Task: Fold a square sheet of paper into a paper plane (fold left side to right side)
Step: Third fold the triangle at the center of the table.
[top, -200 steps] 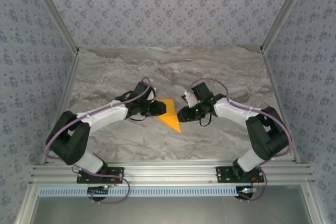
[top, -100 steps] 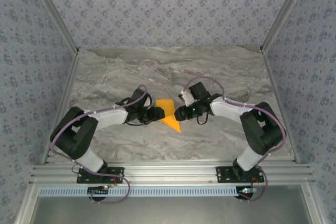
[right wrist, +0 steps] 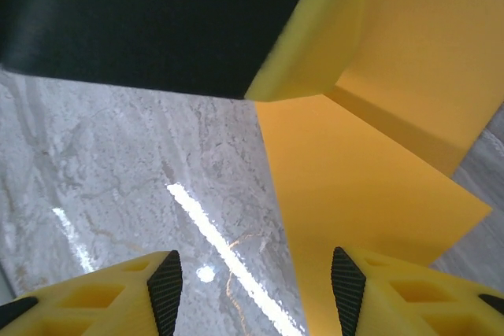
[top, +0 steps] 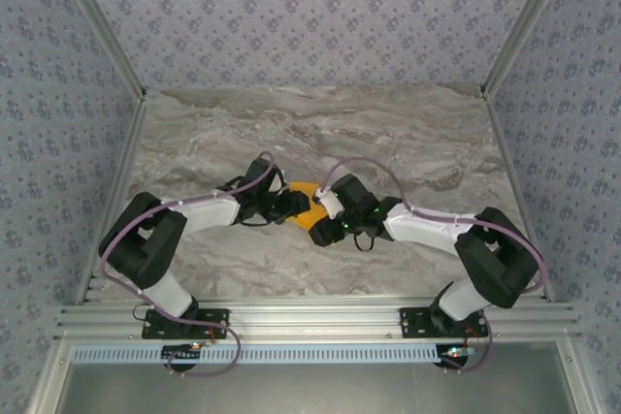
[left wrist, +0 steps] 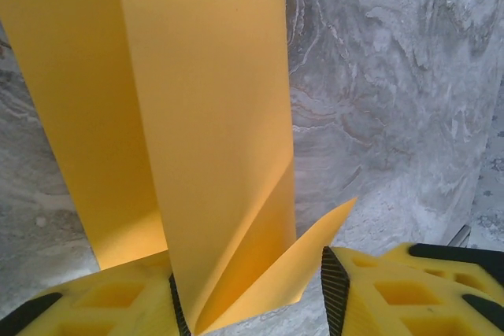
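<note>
From above, I see both arms reaching in to meet near the middle of the table (top: 388, 133). The sheet of paper (top: 309, 222) lies between them and is mostly covered. Only orange slivers show beside the left pincer (top: 294, 205) and the right pincer (top: 325, 228). I judge they are crowded this close because each has to work one side of the same small fold.

Through the left wrist camera, the sheet of paper (left wrist: 213, 116) is already creased into long overlapping panels that run away across the grey table (left wrist: 394, 76). The left pincer (left wrist: 252, 297) stands about half open. A folded corner of the sheet sits in the gap, resting against the left-hand pad. A thin strip of table shows before the other pad, so I read this as straddling the corner, not pinching it. That position suits pinning or catching the flap while the other arm moves.

Through the right wrist camera, the right pincer (right wrist: 256, 277) is also open, a little wider. Bare table (right wrist: 118, 155) shows between its pads, and the edge of the sheet of paper (right wrist: 354, 186) runs down towards its right-hand pad. It holds nothing. The left pincer's yellow finger (right wrist: 315, 45) sits on the upper layer of the sheet, probably steadying it. My guess is that the right pincer is lined up to take that free edge and carry the fold across. The sheet is far from being a plane.
</note>
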